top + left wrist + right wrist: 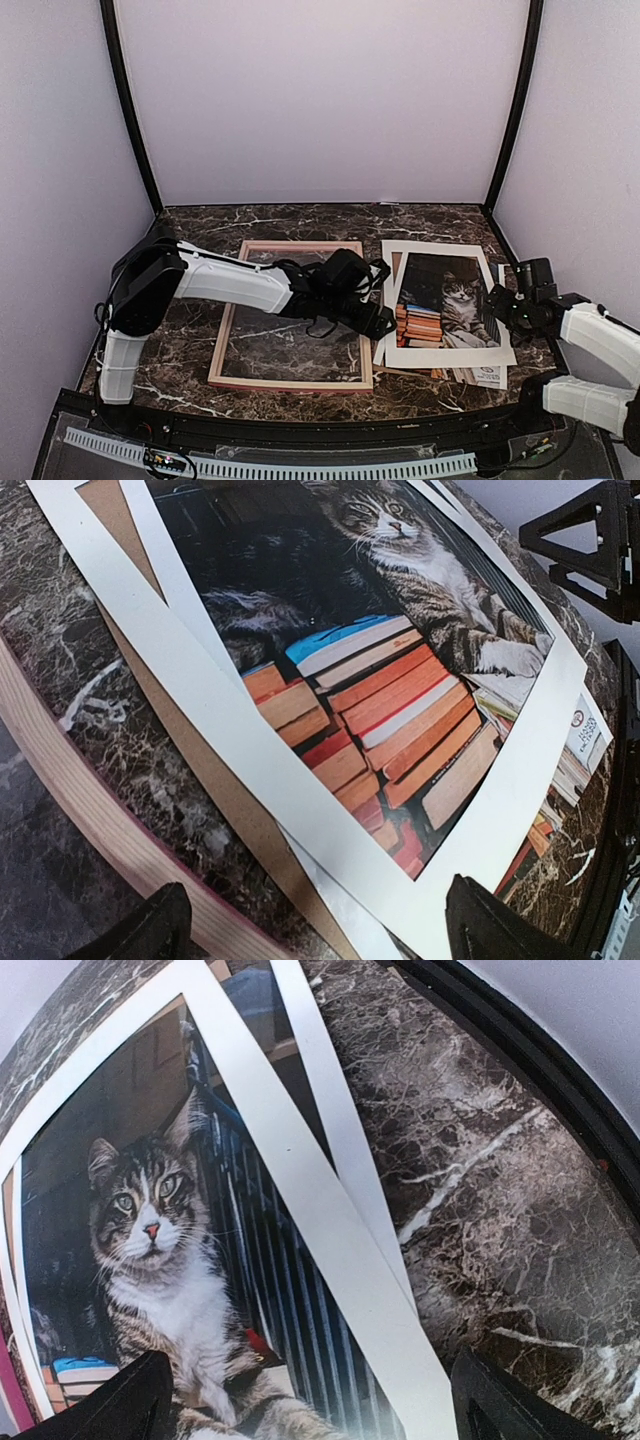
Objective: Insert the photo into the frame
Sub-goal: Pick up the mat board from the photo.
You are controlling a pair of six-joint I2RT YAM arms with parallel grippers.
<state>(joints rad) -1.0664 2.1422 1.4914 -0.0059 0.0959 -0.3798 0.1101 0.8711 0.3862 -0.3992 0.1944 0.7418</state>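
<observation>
on the desk (300,220) in the top view, the photo (445,300) lies face up at the right, its long axis running roughly 12 to 6. the frame (290,383) lies pale side up just beside it at 9 o'clock. the left arm (230,280) stretches low across the frame, and the left gripper (385,322) sits at the photo's 9 o'clock edge. the right gripper (497,305) sits at its 3 o'clock edge, about as near.

in the left wrist view, the left gripper (315,935) spreads wide and empty over the photo's (380,680) near corner, with brown cardboard (225,800) showing beneath and the frame (80,800) at 8 o'clock.

in the right wrist view, the right gripper (310,1400) is also wide and holds nothing above the photo (150,1220).
</observation>
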